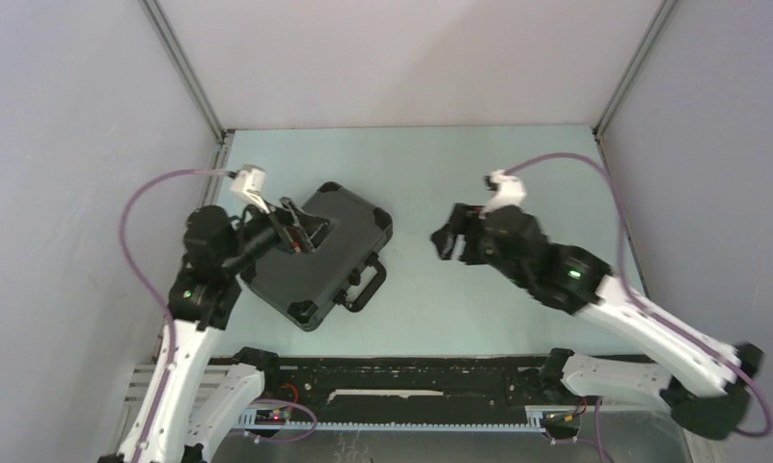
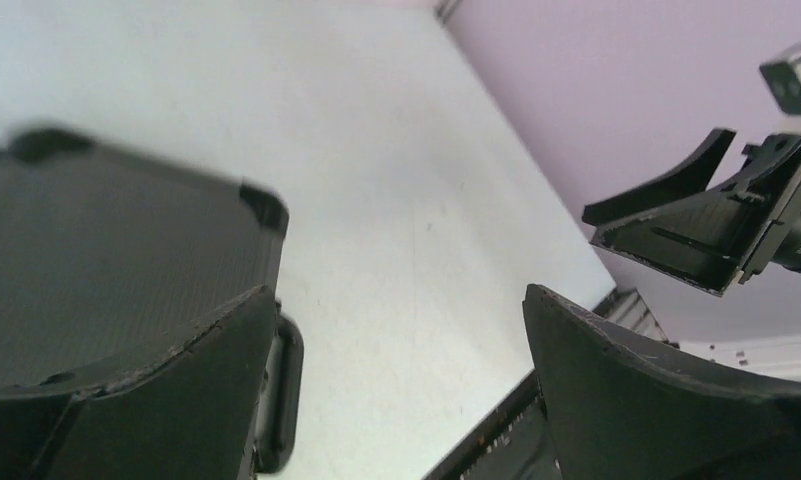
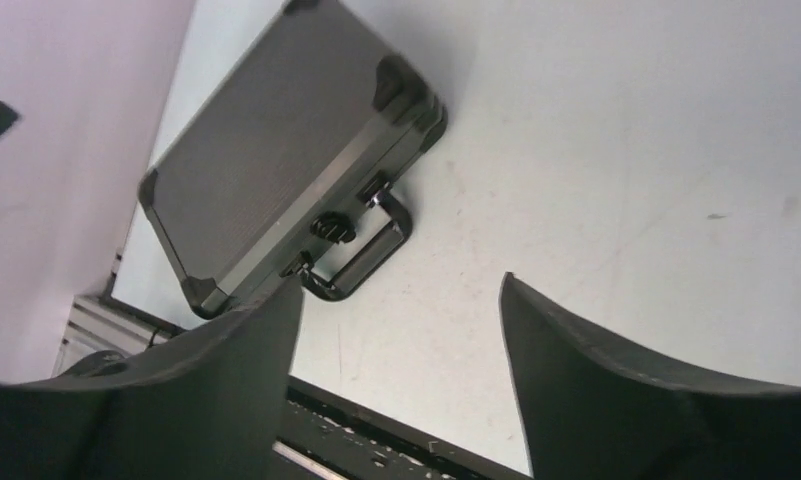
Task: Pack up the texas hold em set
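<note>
pale table [image 1: 479,289], briefcase [image 1: 305,260] diagonal, handle [image 1: 368,285] near-right

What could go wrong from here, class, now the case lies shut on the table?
The open left gripper hangs over the case; lowering, it could shove the case sideways, and the right gripper, off to the side, braces nothing. Whether the latch is fastened cannot be told; lifted by the handle, the case might drop open.

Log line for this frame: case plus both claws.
case: shut, flat on table | handle: near-right side | left claw: open, empty, over case | right claw: open, empty, right of case
</note>
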You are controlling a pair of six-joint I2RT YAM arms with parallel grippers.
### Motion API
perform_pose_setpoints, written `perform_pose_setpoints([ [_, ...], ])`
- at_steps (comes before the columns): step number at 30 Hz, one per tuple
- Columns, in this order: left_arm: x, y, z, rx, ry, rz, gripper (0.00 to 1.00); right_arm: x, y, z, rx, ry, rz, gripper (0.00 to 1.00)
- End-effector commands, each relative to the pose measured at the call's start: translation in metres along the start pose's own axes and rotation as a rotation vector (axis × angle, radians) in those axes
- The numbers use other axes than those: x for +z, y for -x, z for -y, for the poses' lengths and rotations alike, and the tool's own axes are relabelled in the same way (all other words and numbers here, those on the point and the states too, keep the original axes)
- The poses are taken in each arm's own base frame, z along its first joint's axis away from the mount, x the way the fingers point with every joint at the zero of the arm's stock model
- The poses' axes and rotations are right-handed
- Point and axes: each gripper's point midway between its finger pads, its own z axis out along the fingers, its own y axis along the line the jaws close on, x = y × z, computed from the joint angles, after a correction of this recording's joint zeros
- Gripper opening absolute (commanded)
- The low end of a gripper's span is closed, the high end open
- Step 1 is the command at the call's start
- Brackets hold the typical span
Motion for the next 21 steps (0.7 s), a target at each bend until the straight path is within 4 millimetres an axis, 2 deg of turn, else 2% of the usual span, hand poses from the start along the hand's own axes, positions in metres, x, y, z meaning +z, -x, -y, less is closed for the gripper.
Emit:
perform_pose_setpoints([
  [1, -0.046, 0.059, 0.044, 0.170, -0.007, 0.175, 1.00, -0.066, 0.022, 0.056, -0.134, -0.105, 0.096, 0.87],
  [4, -0.073, 0.084, 0.064, 0.197, 0.009, 0.272, 1.00, -0.110, 0.042, 0.066, -0.125, -0.052, 0.197, 0.97],
  [6, -0.089, 0.098, 0.075, 0.209, 0.014, 0.328, 1.00, -0.137, 0.057, 0.078, -0.088, -0.056, 0.276, 0.98],
  [11, -0.127, 0.126, 0.093, 0.239, 0.054, 0.469, 1.00, -0.193, 0.083, 0.088, -0.049, 0.017, 0.420, 1.00],
  [14, -0.148, 0.141, 0.104, 0.258, 0.068, 0.553, 1.00, -0.217, 0.097, 0.090, -0.033, 0.041, 0.487, 1.00],
  [17, -0.167, 0.154, 0.114, 0.270, 0.068, 0.642, 1.00, -0.234, 0.109, 0.090, -0.037, 0.055, 0.527, 1.00],
  [21, -0.176, 0.164, 0.126, 0.270, 0.028, 0.699, 1.00, -0.246, 0.121, 0.088, -0.037, 0.069, 0.572, 1.00],
])
